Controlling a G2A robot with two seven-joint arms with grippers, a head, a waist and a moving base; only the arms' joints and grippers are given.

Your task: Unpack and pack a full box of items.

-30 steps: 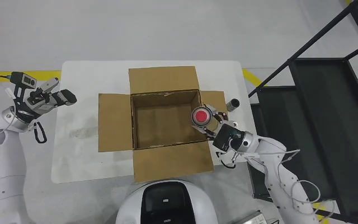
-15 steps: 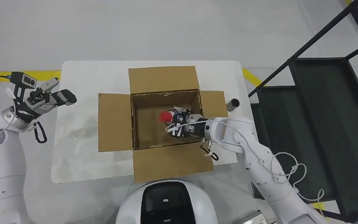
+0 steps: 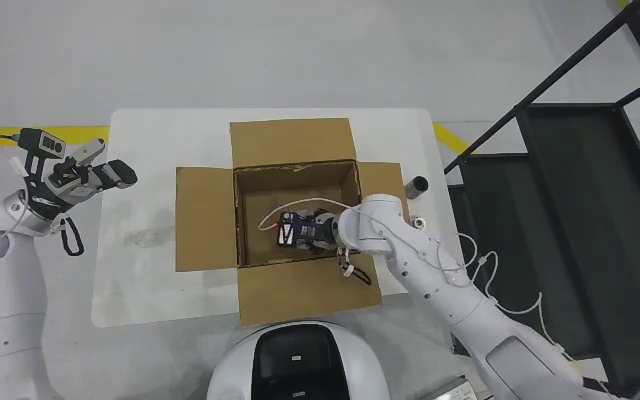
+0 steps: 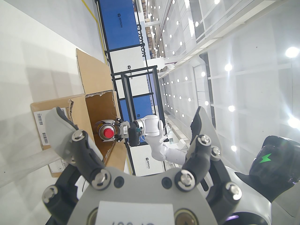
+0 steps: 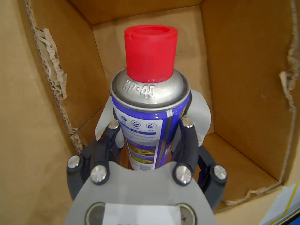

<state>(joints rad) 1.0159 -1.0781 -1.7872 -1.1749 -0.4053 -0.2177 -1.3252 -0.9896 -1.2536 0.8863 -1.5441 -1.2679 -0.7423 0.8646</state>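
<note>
White table (image 3: 150, 130) carries an open cardboard box (image 3: 205, 230), its flaps spread flat. The left gripper (image 3: 108, 162) hovers at the table's left edge, fingers spread wide. Seen from above, the right gripper (image 3: 292, 231) is inside the box, with its wrist covering most of the load. The right wrist view makes the load plain: fingers pinched around a blue spray can (image 5: 145, 122), red cap (image 5: 150, 52) aimed at an inner corner. A small dark cylinder (image 3: 417, 185) stands beside the right flap

Light: bright everywhere, from round ceiling lamps (image 4: 228, 67).
Glare: lamps glow white; the spray can (image 5: 150, 118) has a shiny metal top.
Shadows: soft grey on the table (image 4: 28, 54); box (image 5: 234, 59) corners darker.
Edges: straight lines bend in the left wrist view.
</note>
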